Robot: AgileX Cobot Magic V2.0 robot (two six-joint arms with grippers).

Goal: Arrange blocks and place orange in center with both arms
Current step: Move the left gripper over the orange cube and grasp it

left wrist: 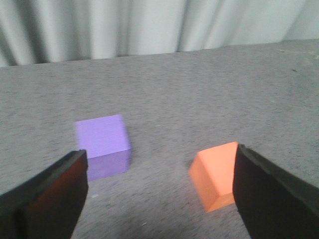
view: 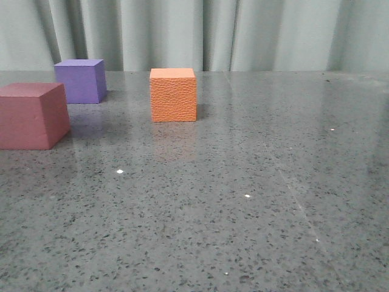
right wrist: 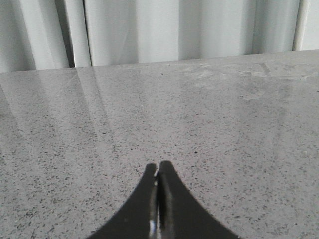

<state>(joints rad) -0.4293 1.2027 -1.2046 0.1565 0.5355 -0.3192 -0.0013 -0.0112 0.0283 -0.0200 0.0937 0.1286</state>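
In the front view the orange cube (view: 174, 95) stands on the table near the middle. The purple cube (view: 80, 80) is behind and to its left. The pink-red cube (view: 30, 115) is at the left edge, nearer the camera. Neither gripper shows in the front view. In the left wrist view my left gripper (left wrist: 160, 154) is open and empty above the table, with the purple cube (left wrist: 102, 139) ahead by one finger and the orange cube (left wrist: 214, 172) partly behind the other. My right gripper (right wrist: 158, 169) is shut and empty over bare table, with no cube in its view.
The table (view: 255, 201) is a grey speckled, glossy stone top. A pale pleated curtain (view: 243, 30) hangs along its far edge. The inner face of one left finger (left wrist: 50, 199) has a reddish tint.
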